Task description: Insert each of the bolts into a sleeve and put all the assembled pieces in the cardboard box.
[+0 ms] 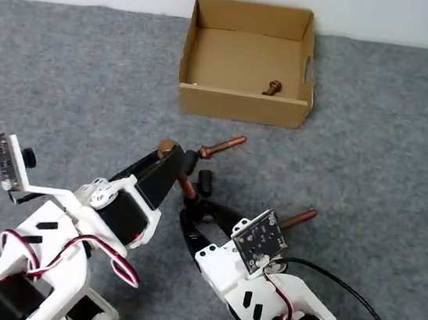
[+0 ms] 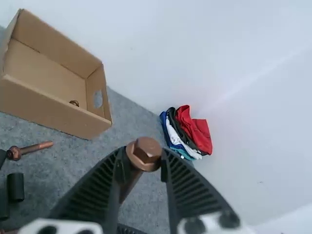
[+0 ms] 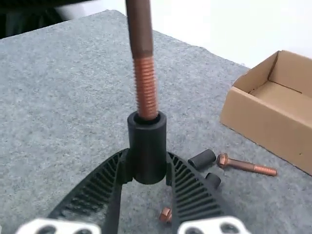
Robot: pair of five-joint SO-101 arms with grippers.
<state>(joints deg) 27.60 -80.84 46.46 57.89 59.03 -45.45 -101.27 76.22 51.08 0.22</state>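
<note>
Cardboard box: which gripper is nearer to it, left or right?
Left. The left gripper, shut on a bolt, lies a short way in front of the cardboard box; the right gripper, holding a sleeve, is farther from it.

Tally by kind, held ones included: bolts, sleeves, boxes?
Bolts: 4, one in left pincer
Sleeves: 4, one in right pincer
Cardboard box: 1
Total: 9
</note>
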